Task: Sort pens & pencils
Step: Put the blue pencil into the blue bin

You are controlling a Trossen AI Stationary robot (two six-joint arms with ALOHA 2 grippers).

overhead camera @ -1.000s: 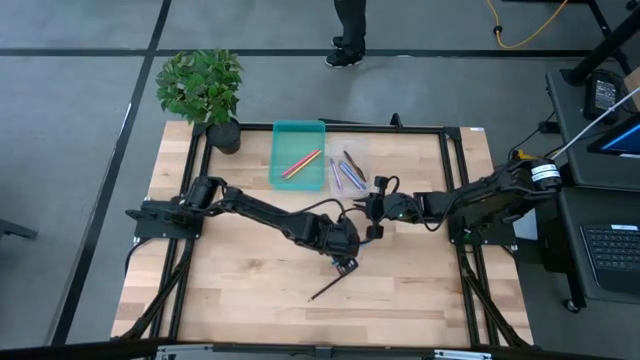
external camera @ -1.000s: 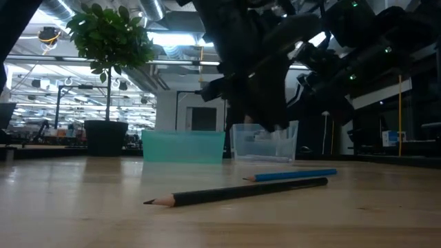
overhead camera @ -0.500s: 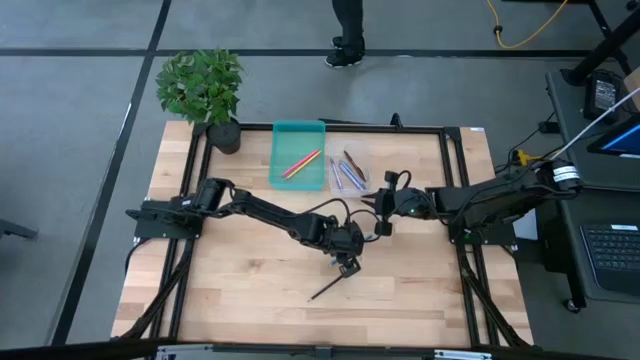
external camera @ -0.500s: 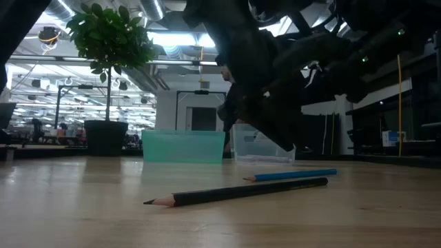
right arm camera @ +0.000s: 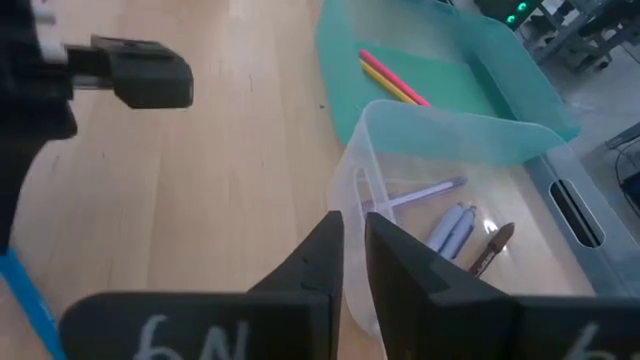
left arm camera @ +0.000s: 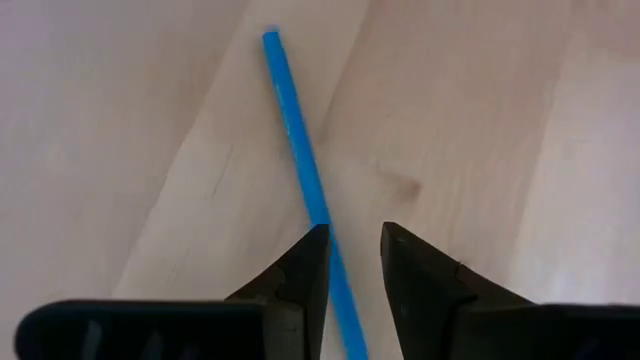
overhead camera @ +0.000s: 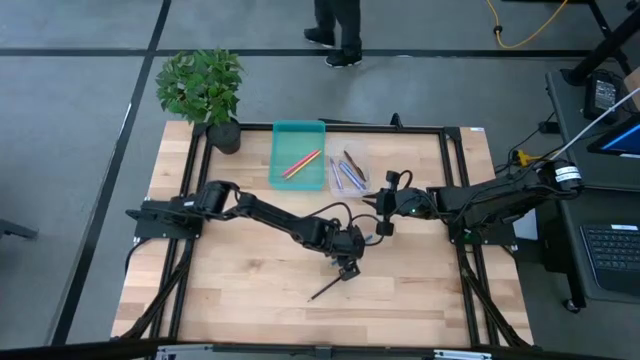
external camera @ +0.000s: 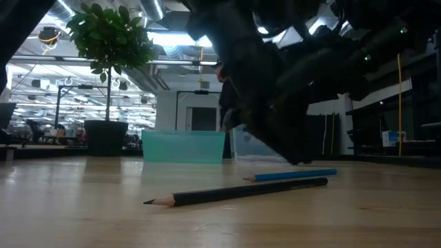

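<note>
- High view: left end effector [overhead camera: 347,266] low over the middle of the table [overhead camera: 240,290], right above one end of the dark pencil [overhead camera: 325,289], which lies loose on the wood. Right end effector [overhead camera: 381,222] parked near the clear tray [overhead camera: 347,172], which holds several purple and dark sticks; teal tray [overhead camera: 297,154] beside it, holding a yellow-orange and a pink-red stick.
- Low view: dark pencil [external camera: 238,191] flat on the table with its sharpened tip outward, blue pencil [external camera: 293,175] lying just behind it, the two close together. Both thin, stiff and light, probably prone to rolling if nudged; the point looks breakable, so best left alone.
- Left wrist view: fingers [left arm camera: 305,270] slightly apart, nothing between them yet, with the blue pencil [left arm camera: 300,160] running under the gap at a slant. Best taken near mid-length, jaws square across the shaft, to stop it swinging or slipping out.
- Right wrist view: fingers [right arm camera: 320,262] nearly together and empty, facing the clear tray [right arm camera: 420,140] and the teal tray [right arm camera: 520,105] beyond.
</note>
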